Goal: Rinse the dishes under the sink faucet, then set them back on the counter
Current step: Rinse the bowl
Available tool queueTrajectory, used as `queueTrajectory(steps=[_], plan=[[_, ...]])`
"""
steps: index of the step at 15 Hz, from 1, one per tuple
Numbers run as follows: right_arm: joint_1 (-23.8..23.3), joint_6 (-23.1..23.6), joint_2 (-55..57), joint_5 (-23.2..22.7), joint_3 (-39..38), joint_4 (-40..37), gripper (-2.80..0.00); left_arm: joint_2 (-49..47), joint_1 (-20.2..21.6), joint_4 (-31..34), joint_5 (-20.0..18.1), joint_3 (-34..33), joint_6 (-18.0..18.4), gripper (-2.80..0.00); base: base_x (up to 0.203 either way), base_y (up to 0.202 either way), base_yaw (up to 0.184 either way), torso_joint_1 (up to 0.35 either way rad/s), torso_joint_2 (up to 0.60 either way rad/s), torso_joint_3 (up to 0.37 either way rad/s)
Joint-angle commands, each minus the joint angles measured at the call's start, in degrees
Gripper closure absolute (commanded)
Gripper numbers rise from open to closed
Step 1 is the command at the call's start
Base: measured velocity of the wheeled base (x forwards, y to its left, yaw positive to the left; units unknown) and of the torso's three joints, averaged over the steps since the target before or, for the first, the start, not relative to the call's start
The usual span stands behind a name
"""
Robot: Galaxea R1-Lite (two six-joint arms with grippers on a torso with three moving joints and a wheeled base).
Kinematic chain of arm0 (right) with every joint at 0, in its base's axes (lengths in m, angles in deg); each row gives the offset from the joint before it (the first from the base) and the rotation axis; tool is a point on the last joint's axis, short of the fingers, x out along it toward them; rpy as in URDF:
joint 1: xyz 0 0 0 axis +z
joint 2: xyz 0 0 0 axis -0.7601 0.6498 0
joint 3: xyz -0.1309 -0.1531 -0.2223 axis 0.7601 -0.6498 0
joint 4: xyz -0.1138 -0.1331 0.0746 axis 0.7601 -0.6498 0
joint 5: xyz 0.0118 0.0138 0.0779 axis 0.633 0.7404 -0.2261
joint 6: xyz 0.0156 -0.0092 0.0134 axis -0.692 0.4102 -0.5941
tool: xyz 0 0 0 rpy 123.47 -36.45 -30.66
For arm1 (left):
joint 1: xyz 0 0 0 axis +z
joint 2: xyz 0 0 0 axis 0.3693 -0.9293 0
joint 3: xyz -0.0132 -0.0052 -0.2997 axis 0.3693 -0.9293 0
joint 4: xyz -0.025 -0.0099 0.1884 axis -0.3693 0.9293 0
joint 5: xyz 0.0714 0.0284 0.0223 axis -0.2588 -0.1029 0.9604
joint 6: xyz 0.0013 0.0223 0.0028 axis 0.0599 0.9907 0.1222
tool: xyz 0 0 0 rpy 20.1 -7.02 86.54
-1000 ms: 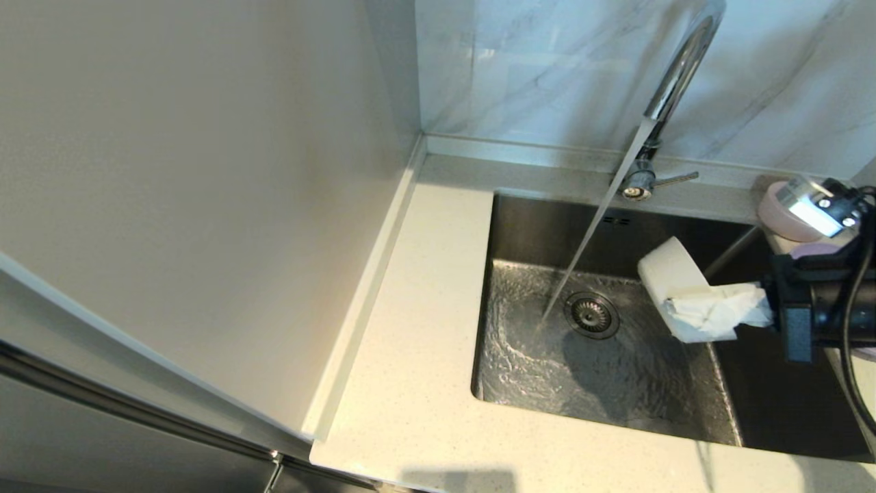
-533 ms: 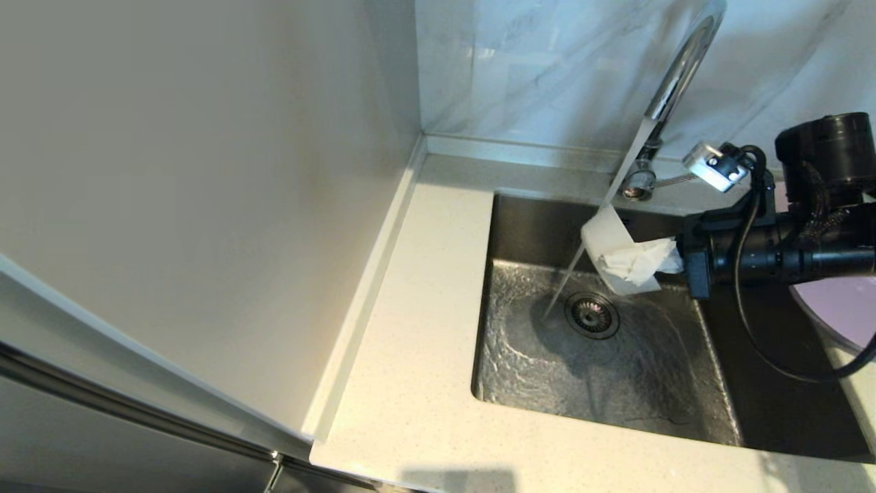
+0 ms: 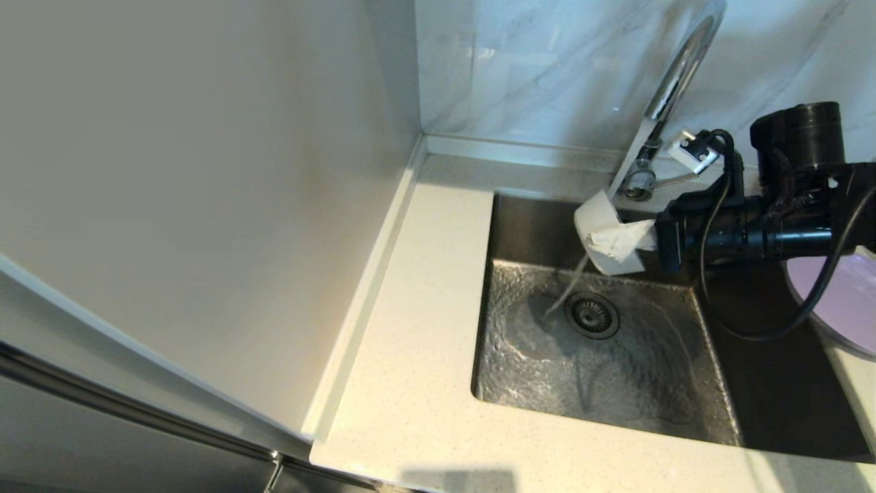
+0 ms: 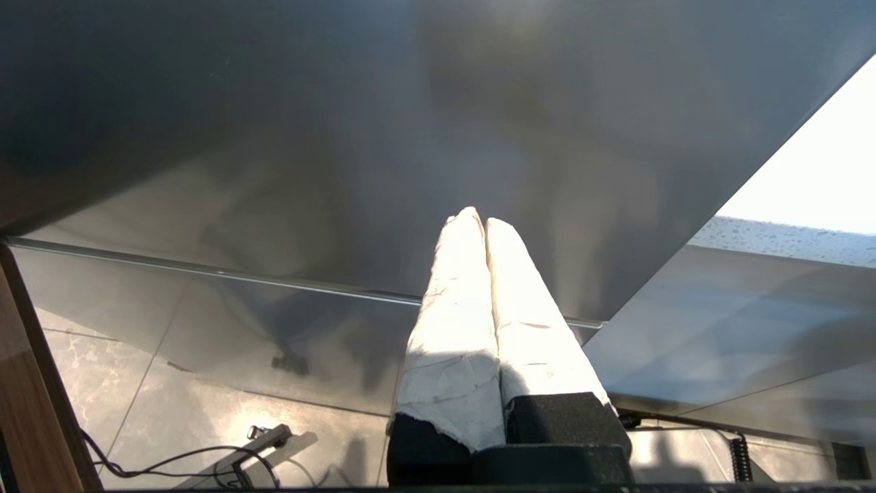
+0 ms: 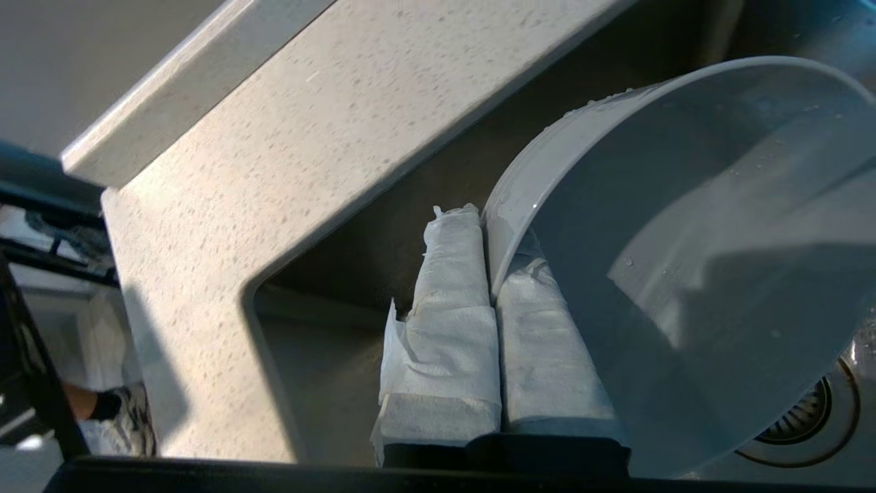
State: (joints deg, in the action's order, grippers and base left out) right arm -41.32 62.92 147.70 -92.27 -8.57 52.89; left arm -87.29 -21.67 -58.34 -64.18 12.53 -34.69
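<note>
A: Bowl [image 3: 594, 222], small and pale, tipped on its side under the stream from the faucet [image 3: 674, 75], over the back edge of the sink [image 3: 520, 226]. Rim pinched between the paper-wrapped fingers [image 5: 452, 301] of the right gripper [image 3: 626, 241].

B: Lilac plate [image 3: 831, 298]?

A: Flat on the counter [image 3: 424, 287] at the sink's right edge, behind the arm.

B: Left gripper [image 4: 482, 222]?

A: Parked above counter height, away from the sink, fingers pressed together, holding nothing.

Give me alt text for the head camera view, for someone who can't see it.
The right gripper, fingers wrapped in white, holds a pale bowl by its rim under water running from the chrome faucet into the steel sink. A lilac plate lies at right.
</note>
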Motion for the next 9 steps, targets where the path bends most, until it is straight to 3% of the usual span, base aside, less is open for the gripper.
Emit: queueTrajectory(steps=[1,5,9], plan=[[0.4,-2.9,1.3,1.2,0.5,2.9,0.00,0.0,0.0,0.0,0.0,0.0,0.0,0.00,0.000,0.000,0.000,0.000,0.00,0.000],[-0.8,-7.7,-1.3,3.8,-1.0,3.9,0.00,0.0,0.0,0.0,0.0,0.0,0.0,0.00,0.000,0.000,0.000,0.000,0.00,0.000],[-5.6,-8.2,-6.6,3.5,-5.2,3.7,0.00,0.0,0.0,0.0,0.0,0.0,0.0,0.00,0.000,0.000,0.000,0.000,0.00,0.000]])
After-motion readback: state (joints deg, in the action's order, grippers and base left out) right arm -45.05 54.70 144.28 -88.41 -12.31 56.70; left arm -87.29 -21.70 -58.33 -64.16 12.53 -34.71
